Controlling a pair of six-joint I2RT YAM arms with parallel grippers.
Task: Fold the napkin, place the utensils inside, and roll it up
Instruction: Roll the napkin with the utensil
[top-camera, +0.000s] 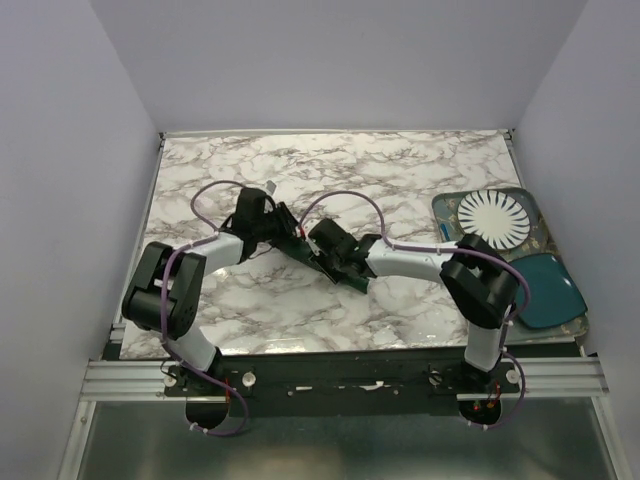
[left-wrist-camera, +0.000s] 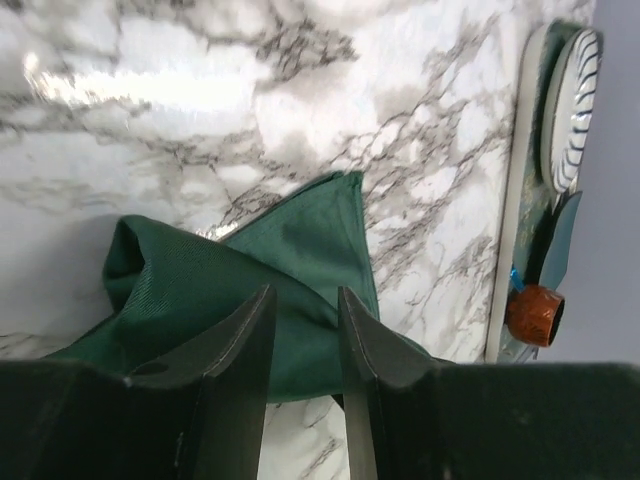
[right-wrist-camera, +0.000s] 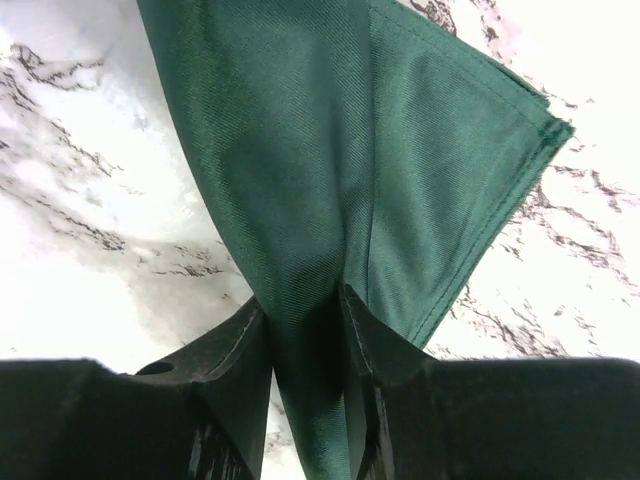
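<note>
The dark green napkin (top-camera: 303, 247) lies bunched at the middle of the marble table. My left gripper (top-camera: 287, 226) is partly open above the napkin (left-wrist-camera: 290, 250), holding nothing; the cloth spreads below the fingers. My right gripper (top-camera: 322, 252) is shut on a gathered strip of the napkin (right-wrist-camera: 330, 170), which runs straight down between its fingers. A folded corner lies at the upper right of the right wrist view. A small silver glint (left-wrist-camera: 213, 232) at the napkin's edge may be the fork; otherwise it is hidden.
A tray (top-camera: 445, 205) at the table's right edge holds a white striped plate (top-camera: 492, 220), a teal oval dish (top-camera: 545, 290) and a thin blue stick (top-camera: 441, 234). A small brown cup (left-wrist-camera: 535, 315) stands in the tray. Walls close in the left, far and right sides.
</note>
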